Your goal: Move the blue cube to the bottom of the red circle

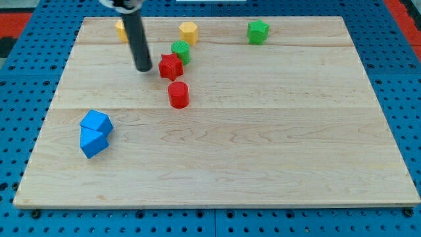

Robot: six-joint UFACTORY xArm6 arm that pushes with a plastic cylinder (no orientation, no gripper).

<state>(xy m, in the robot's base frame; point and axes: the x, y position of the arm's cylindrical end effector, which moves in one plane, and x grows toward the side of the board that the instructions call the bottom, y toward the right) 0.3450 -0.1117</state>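
A pale wooden board of long glued planks [263, 164] fills most of the view, its grain running left to right. It lies on a blue perforated metal surface with rows of small round holes [26, 79] (visible on every side of the board). At the top corners, patches of red-orange material [16, 16] show, and the light is even

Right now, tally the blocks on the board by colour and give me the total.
Blue: 2, a cube and another blue block touching it.
Red: 2, a cylinder and a star-like block.
Green: 2.
Yellow: 2.
Total: 8.
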